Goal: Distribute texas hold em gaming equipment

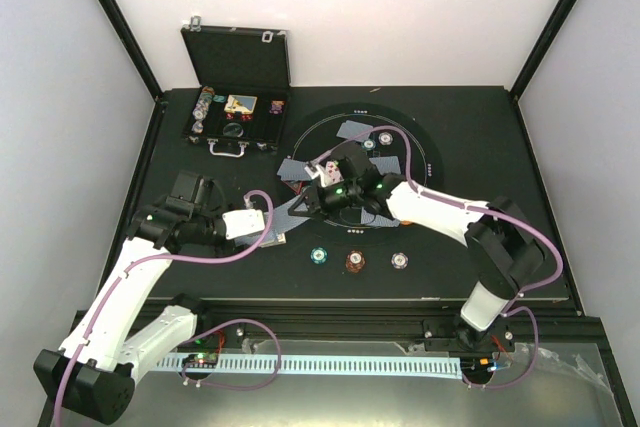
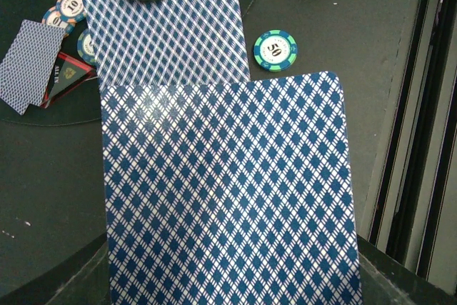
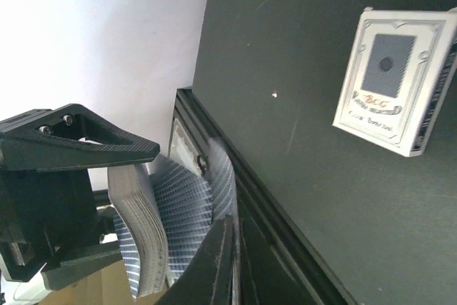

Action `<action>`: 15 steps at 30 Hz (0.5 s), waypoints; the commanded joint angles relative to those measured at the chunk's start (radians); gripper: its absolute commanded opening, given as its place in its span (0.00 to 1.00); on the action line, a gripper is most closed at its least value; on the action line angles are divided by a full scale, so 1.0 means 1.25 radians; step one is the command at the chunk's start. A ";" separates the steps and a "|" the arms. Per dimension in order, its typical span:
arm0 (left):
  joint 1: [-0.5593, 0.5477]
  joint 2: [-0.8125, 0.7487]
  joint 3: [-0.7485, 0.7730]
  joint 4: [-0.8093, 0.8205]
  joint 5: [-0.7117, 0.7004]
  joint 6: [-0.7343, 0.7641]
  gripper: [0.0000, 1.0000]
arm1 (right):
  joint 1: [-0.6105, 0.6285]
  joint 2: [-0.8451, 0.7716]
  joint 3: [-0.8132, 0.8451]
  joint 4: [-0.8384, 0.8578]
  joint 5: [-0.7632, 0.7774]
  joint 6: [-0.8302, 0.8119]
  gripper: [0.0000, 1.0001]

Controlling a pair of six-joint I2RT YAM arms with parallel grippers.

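Distribution is judged to be partly done. Several blue-backed playing cards (image 1: pixel 352 129) are seen lying face down on the round black mat with a white outline (image 1: pixel 318 135), with a small chip (image 1: pixel 385 138) among them. Three round chips, teal (image 1: pixel 319 255), red-brown (image 1: pixel 355 262) and white (image 1: pixel 399 260), are set in a row on the black surface (image 1: pixel 500 147) between the mat and the near edge. A thick deck of blue-backed cards (image 3: pixel 139 226) is gripped, bowed, in the clenched jaws of the left gripper (image 1: pixel 333 195) to the left of the mat, so most of the cards are judged to be undealt. A white card box (image 1: pixel 246 223) is seen just beside that gripper. More chips are left in the open black hinged case (image 1: pixel 235 57) at the far left.
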 commanded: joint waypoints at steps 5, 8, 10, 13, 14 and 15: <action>-0.002 -0.009 0.019 0.016 0.006 0.004 0.35 | -0.160 -0.063 -0.018 -0.088 -0.008 -0.087 0.03; -0.002 0.008 -0.013 0.043 -0.034 -0.001 0.35 | -0.263 -0.050 -0.006 -0.140 -0.002 -0.146 0.03; 0.005 0.026 -0.037 0.060 -0.054 -0.002 0.35 | -0.327 -0.027 0.014 -0.182 0.022 -0.190 0.03; 0.023 0.047 -0.077 0.097 -0.071 0.007 0.34 | -0.400 0.029 0.070 -0.235 0.063 -0.249 0.03; 0.035 0.053 -0.089 0.111 -0.076 0.014 0.33 | -0.423 0.056 0.088 -0.240 0.060 -0.259 0.03; 0.045 0.060 -0.101 0.133 -0.081 0.019 0.31 | -0.443 0.082 0.105 -0.248 0.056 -0.268 0.03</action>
